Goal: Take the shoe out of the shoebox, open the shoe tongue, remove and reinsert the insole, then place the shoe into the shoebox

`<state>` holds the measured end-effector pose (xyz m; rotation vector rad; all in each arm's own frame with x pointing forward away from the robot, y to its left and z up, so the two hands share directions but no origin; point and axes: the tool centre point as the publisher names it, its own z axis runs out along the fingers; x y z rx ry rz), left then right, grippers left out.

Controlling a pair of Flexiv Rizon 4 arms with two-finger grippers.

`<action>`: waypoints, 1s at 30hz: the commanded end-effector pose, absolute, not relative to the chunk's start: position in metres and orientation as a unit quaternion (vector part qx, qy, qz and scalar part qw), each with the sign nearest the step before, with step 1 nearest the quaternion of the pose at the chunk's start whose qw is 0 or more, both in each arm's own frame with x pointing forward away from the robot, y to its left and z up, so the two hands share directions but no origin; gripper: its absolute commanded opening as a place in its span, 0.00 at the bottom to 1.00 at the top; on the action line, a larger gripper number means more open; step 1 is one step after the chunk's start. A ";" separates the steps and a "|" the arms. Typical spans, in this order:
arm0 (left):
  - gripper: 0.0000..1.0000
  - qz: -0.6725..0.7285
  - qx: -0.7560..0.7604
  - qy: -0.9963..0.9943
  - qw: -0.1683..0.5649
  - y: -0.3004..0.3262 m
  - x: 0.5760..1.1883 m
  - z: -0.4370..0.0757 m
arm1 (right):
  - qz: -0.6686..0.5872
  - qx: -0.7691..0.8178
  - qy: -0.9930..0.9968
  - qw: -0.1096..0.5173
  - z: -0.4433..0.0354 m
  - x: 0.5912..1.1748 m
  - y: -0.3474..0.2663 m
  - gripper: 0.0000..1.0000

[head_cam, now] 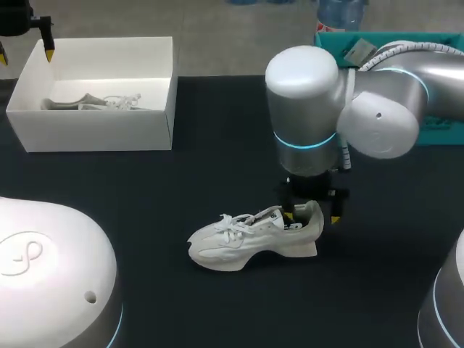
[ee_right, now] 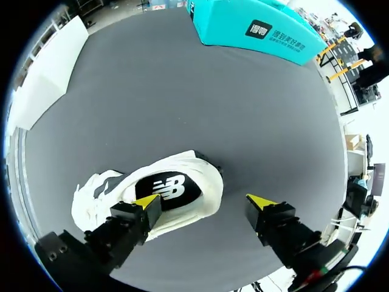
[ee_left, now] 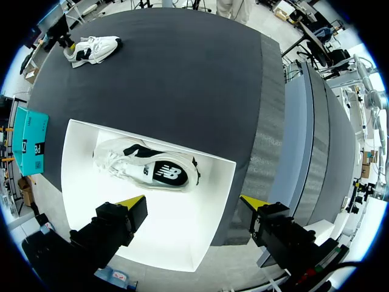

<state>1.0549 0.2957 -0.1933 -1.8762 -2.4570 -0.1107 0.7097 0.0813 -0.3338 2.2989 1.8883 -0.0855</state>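
Standing on the black table (head_cam: 217,130) outside the shoebox (head_cam: 94,134), the white sneaker (head_cam: 246,235) looks light and soft, best gripped at its stiffer heel collar (ee_right: 211,182), which the wide-open, empty right gripper (ee_right: 203,200) straddles

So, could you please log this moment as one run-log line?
left gripper open above shoebox | other shoe lying in shoebox | right gripper open at heel of shoe on table

Left pincer (ee_left: 193,201) spread wide, right pincer (ee_right: 204,200) spread, pointing down
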 end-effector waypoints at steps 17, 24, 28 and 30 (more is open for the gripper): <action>1.00 -0.038 -0.606 -0.794 0.024 0.295 1.053 -0.193 | 0.133 0.467 0.874 0.036 -0.263 0.723 0.076 1.00; 1.00 -0.038 -0.606 -0.794 0.024 0.295 1.053 -0.193 | 0.157 0.457 0.874 0.047 -0.261 0.722 0.074 1.00; 1.00 -0.038 -0.606 -0.794 0.024 0.295 1.053 -0.193 | 0.157 0.457 0.874 0.047 -0.261 0.722 0.074 1.00; 1.00 -0.038 -0.606 -0.794 0.024 0.295 1.053 -0.193 | 0.157 0.457 0.874 0.047 -0.261 0.722 0.074 1.00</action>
